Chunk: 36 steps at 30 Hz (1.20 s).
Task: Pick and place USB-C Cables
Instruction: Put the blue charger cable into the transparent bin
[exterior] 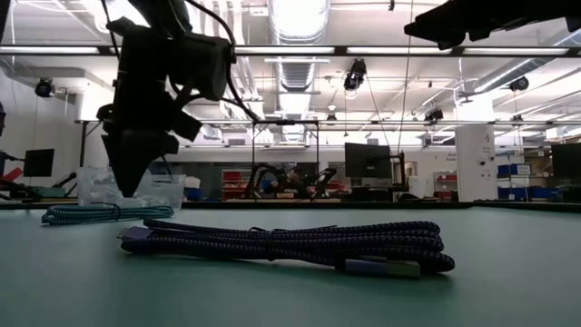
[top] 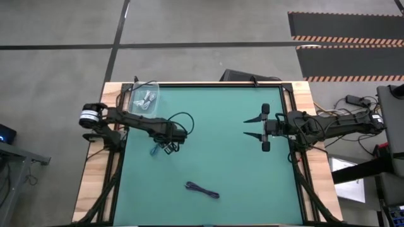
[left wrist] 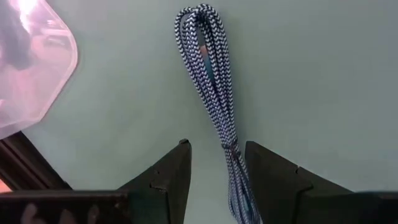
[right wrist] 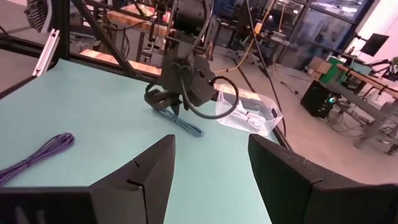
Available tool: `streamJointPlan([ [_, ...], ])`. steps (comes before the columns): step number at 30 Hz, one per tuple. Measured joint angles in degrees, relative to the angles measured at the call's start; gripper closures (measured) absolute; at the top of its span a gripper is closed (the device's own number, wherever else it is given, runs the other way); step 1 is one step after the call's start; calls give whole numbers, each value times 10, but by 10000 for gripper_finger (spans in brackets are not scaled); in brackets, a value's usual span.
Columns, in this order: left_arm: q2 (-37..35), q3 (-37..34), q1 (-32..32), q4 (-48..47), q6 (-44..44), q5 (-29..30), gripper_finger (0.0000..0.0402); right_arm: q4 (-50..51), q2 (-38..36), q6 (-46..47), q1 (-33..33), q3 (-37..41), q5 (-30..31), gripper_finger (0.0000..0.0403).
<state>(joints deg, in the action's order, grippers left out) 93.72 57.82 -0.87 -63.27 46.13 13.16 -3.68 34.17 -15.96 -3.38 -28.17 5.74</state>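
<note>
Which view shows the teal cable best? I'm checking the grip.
The left wrist view: the teal cable lies between the open left gripper fingers. High view shows a speck, low view a sliver, right wrist view one end.

A green table mat (top: 227,170) is covering the work surface, and a wooden board (top: 93,183) is showing along its edges. A clear plastic container (top: 144,96) is sitting at the mat's far left corner. Beyond the table, striped floor mats (top: 344,44) are lying on the grey floor. Monitors (exterior: 367,162) are standing in the room behind.
</note>
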Motion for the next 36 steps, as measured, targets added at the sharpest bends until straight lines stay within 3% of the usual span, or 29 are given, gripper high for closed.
streamJointPlan([
  [9,5,-9,0,45,3,6,267,0,0,0,0,1,0,207],
  [18,3,-83,0,107,32,7,267,3,0,5,0,1,0,207],
  [25,1,-93,0,118,31,10,270,3,0,10,0,1,0,207],
  [36,2,-94,-1,129,31,10,367,3,0,8,0,1,0,207],
])
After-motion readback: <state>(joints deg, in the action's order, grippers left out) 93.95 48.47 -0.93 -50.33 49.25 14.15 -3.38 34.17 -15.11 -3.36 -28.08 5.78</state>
